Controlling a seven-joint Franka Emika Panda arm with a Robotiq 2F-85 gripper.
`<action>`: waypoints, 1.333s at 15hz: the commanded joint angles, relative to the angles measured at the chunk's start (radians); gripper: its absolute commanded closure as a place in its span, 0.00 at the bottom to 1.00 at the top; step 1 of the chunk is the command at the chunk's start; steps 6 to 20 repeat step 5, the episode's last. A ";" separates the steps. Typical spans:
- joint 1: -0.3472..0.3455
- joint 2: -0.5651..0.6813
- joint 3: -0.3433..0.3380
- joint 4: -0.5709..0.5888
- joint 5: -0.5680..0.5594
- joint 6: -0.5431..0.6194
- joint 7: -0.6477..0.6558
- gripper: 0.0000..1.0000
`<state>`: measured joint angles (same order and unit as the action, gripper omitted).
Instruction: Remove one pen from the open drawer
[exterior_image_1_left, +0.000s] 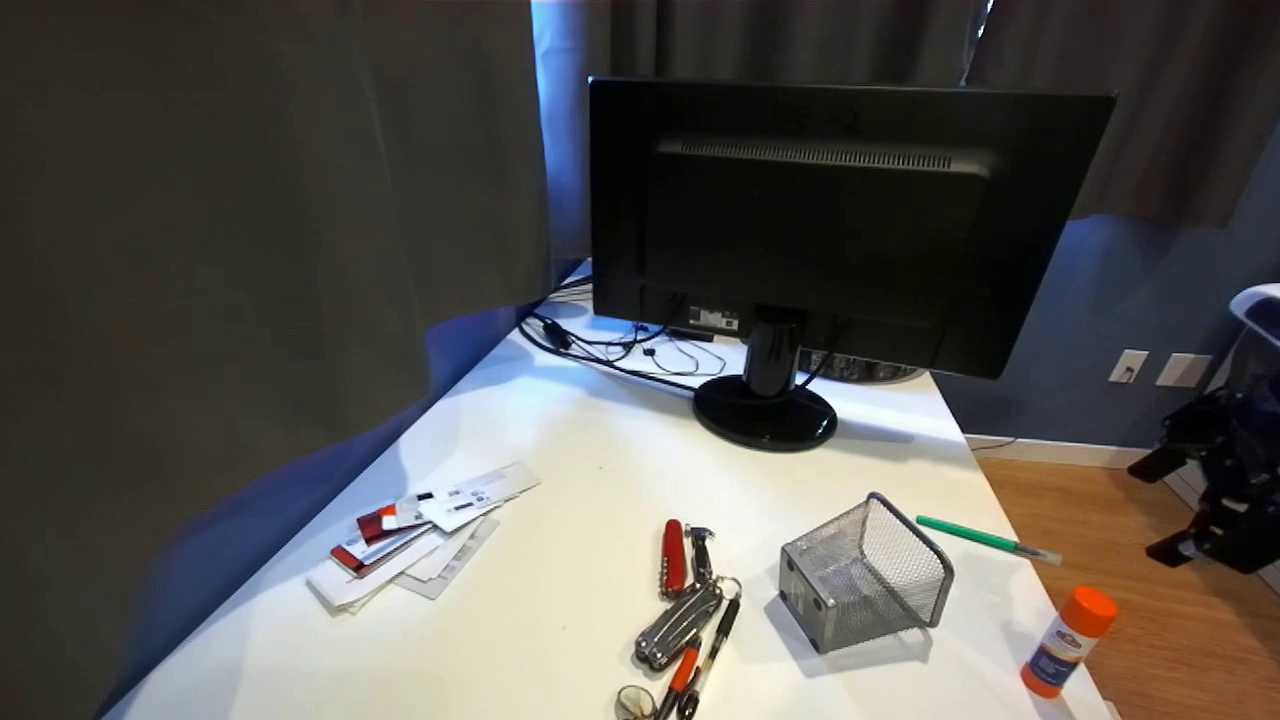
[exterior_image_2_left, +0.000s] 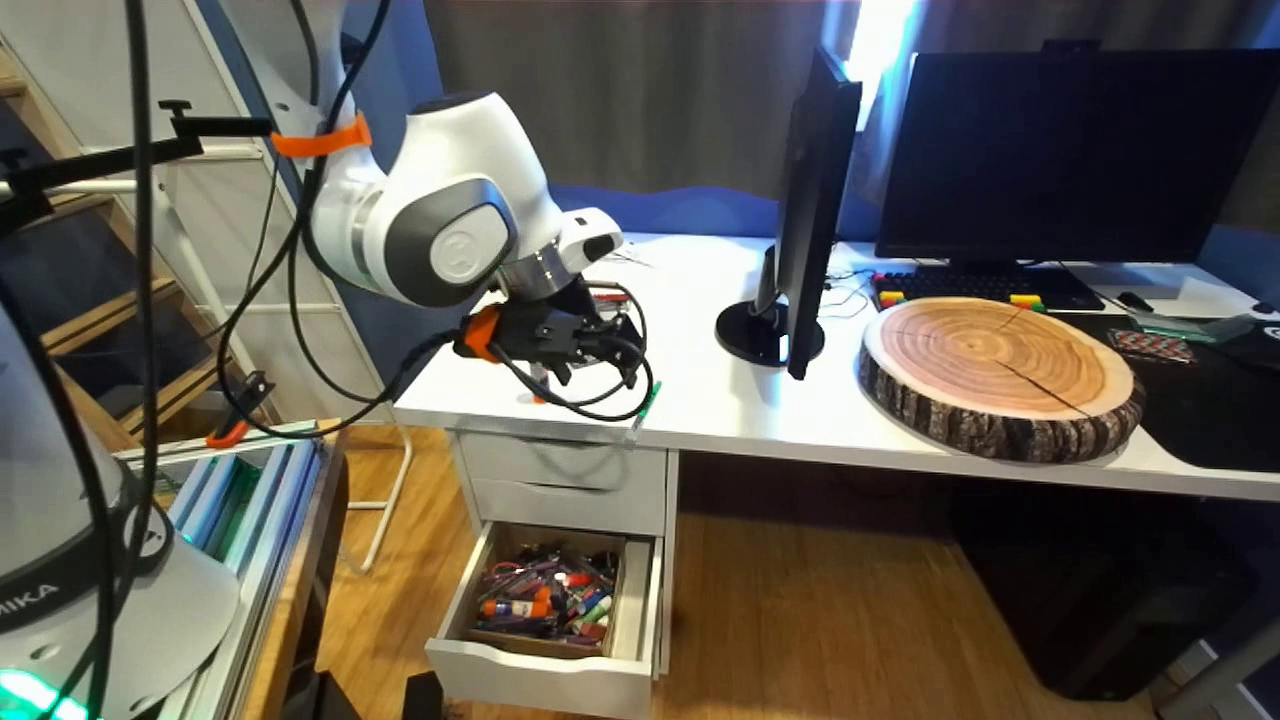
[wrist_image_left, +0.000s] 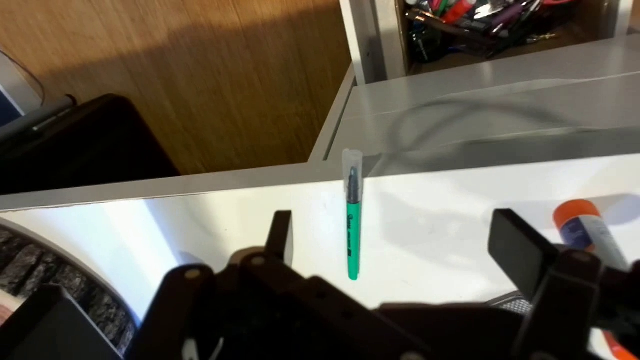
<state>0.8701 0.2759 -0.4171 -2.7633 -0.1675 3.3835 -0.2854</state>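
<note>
- Green pen (wrist_image_left: 353, 240) with a clear cap, lying on the white desk (wrist_image_left: 430, 270); the cap end juts past the edge, above a white drawer unit (exterior_image_2_left: 570, 510).
- Gripper (wrist_image_left: 393, 227), hovering over the desk, its grasp released: two dark fingers (wrist_image_left: 520, 250) stand wide apart. In the wrist view the pen shows between them, closer to one, clear of both.
- Glue stick (exterior_image_1_left: 1058, 655) with an orange cap, upright near the same edge.
- Mesh basket (exterior_image_1_left: 865, 610), silver, tipped on its side just beside the pen, its mouth on the pen's side.
- Past the basket, a loose cluster: red pocketknife (exterior_image_1_left: 673, 560), steel multi-tool (exterior_image_1_left: 678, 628), red pen (exterior_image_1_left: 683, 670) and black pen (exterior_image_1_left: 728, 622).
- Below the desktop, an open drawer (exterior_image_2_left: 545, 678); in it, a cardboard box (exterior_image_2_left: 540, 645) crammed with jumbled pens and markers (exterior_image_2_left: 590, 605).
- Toward the desk's far edge, an untidy spread of cards and paper slips (exterior_image_1_left: 480, 495).
- Black monitor (exterior_image_1_left: 820, 250), seen from behind in an exterior view, on a round glossy base, with dark cables (exterior_image_1_left: 556, 334) trailing nearby.
- Beyond the monitor, in an exterior view, a thick, bark-rimmed wood slice (exterior_image_2_left: 1000, 350).
</note>
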 joint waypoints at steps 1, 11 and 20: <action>-0.006 -0.022 0.007 -0.012 -0.006 -0.001 0.012 0.00; -0.009 -0.021 0.009 -0.006 -0.008 -0.004 0.016 0.00; -0.009 -0.021 0.009 -0.006 -0.008 -0.004 0.016 0.00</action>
